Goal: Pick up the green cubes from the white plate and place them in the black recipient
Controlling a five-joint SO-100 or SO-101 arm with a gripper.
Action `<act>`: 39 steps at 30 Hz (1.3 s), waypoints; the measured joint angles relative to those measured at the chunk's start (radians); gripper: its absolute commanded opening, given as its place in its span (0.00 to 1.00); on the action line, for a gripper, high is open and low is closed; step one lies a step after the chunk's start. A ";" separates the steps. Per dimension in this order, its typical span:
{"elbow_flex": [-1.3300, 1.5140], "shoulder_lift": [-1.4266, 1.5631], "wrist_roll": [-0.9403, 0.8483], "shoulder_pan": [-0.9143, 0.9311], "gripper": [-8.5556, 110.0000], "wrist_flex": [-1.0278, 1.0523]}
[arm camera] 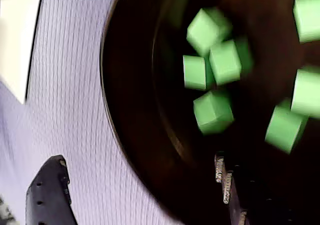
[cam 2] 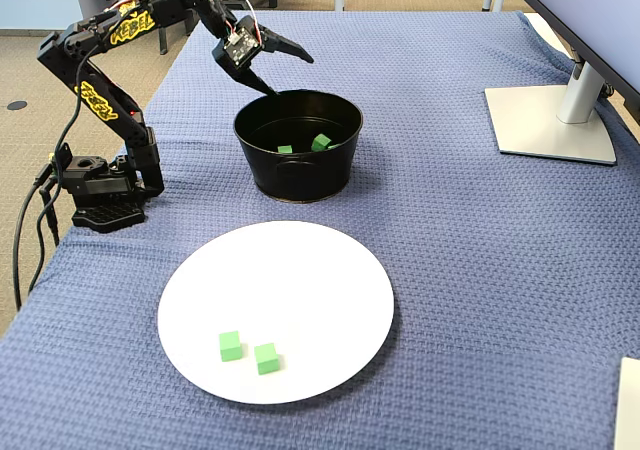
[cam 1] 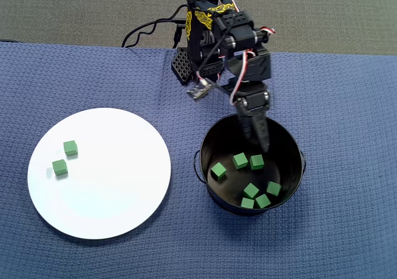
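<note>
Overhead view: gripper [cam 1: 263, 144], jaws spread and empty, hangs over the black recipient [cam 1: 211, 144] above seven green cubes [cam 1: 257, 162]. Next it must reach the two cubes [cam 1: 65, 157] near the white plate's [cam 1: 124, 173] left edge.

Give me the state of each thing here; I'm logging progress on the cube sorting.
Gripper: open, empty, over the pot's rim.
Pot: upright, seven green cubes inside.
Plate: flat on the cloth, two cubes left, close together.
Cloth: spread flat under everything.

arm: reaching forward, elbow raised | pincer [cam 2: 285, 73]: angled down, jaws apart, empty
</note>
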 measured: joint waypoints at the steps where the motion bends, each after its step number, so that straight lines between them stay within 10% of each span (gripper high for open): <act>1: -0.015 0.005 -0.043 0.037 0.32 0.014; 16: -0.032 -0.201 -0.854 0.861 0.28 -0.402; 39: -0.703 -0.953 -0.695 1.154 0.29 -0.014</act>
